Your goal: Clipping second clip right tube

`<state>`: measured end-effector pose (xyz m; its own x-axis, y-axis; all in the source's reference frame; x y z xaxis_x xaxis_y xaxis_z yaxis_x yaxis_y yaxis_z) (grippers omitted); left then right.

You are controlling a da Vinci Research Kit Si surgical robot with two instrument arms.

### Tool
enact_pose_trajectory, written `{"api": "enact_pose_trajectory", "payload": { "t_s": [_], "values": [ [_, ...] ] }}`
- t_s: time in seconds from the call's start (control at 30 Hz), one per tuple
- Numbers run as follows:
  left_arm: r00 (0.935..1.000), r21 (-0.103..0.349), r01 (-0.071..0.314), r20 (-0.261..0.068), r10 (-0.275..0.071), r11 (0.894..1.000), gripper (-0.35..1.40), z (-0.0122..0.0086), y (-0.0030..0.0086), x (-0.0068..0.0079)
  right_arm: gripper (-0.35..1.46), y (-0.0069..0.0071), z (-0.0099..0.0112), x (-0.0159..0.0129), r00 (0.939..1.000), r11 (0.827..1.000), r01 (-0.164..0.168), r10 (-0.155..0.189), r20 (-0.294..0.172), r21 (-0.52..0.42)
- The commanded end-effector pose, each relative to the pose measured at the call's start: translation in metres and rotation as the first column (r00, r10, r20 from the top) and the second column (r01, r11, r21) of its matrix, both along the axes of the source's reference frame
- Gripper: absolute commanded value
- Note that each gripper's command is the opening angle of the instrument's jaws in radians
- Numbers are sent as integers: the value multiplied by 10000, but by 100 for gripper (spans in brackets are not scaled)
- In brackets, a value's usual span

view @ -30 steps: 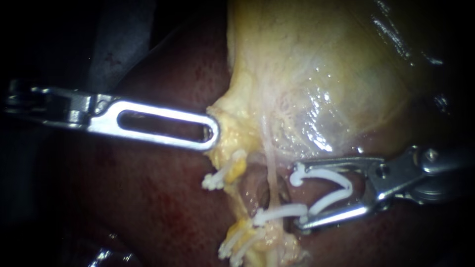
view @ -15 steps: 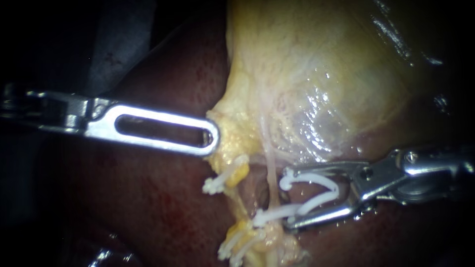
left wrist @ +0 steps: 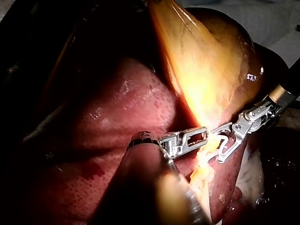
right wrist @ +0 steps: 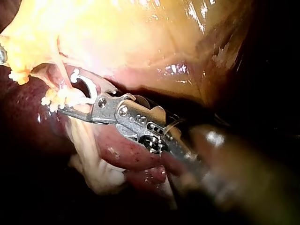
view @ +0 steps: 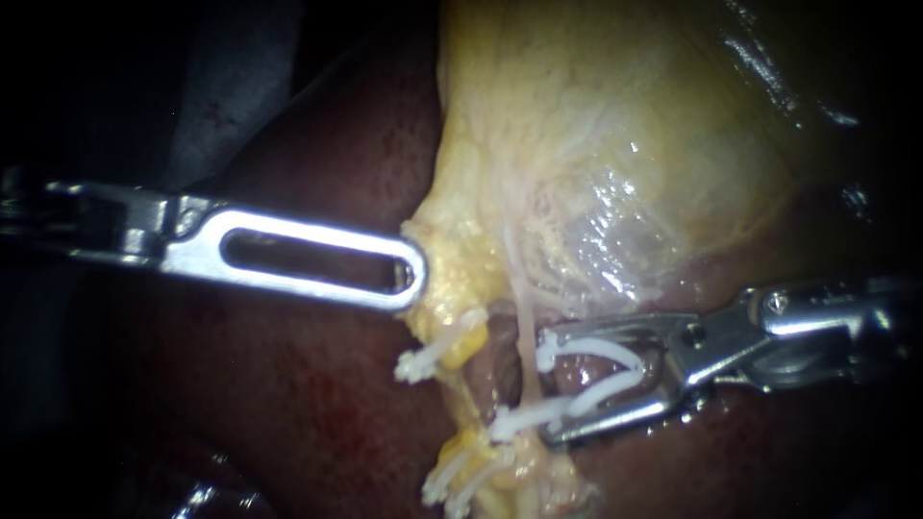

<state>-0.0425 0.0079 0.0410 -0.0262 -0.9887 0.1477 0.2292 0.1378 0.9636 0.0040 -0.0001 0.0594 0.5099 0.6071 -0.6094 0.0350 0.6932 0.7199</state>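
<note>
The pale yellow gallbladder lies on the dark red liver. My left instrument has its slotted jaws shut on the yellow tissue at the gallbladder's neck; it also shows in the left wrist view. My right instrument holds an open white clip between its spread jaws. The thin right tube stands at the clip's mouth. Just below, a closed white clip crosses that tube. The right wrist view shows the same jaws reaching the tube.
A white clip sits on the left tube. More white clips sit lower on a yellow stump. Liver surrounds the tubes on both sides. A small hollow opens between the tubes.
My right instrument has slid left with its open clip, bringing the clip's mouth up to the right tube. The left instrument has shifted only slightly.
</note>
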Motion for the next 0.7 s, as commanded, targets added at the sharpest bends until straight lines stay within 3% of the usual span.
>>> {"api": "enact_pose_trajectory", "payload": {
  "t_s": [0.03, 0.4, 0.7],
  "values": [
    [10000, 10, 3, 4, -3, 10000, -35, 0, 0, 0, 55, 1, 1, 1, 10000, 10000, -8, 8, 7, -7],
    [10000, 11, 12, -1, -12, 10000, -35, -1, -1, -1, 54, -1, 8, 21, 9999, 9999, 133, -133, -29, 50],
    [10000, 15, -13, 15, 13, 10000, -35, -1, -1, -1, 48, -7, 7, 28, 9997, 9973, 228, -235, 101, 701]
  ]
}}
